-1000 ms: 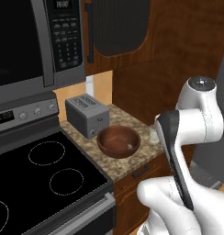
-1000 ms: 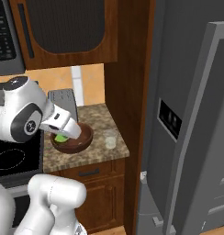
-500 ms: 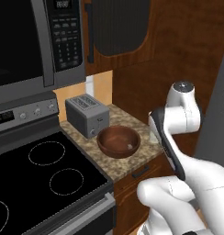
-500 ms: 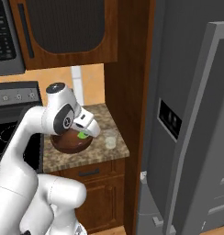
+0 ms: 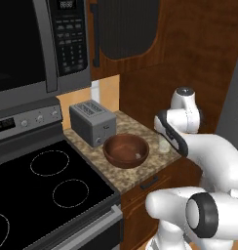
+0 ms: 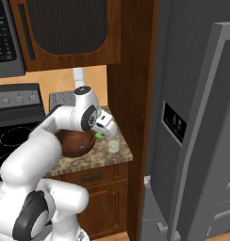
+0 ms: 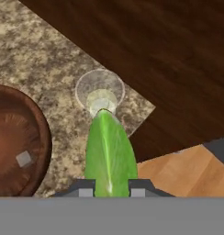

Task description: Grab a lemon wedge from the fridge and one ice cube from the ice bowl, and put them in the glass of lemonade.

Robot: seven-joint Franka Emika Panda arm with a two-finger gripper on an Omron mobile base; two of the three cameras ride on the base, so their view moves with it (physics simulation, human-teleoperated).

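Speckled granite bench [image 7: 40, 59] carries the glass of lemonade [image 7: 100, 93]; jaws clamped on the green lemon wedge [image 7: 109, 151] above, which could miss its narrow rim.

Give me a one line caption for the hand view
End effector holding green lemon wedge above the glass of lemonade.
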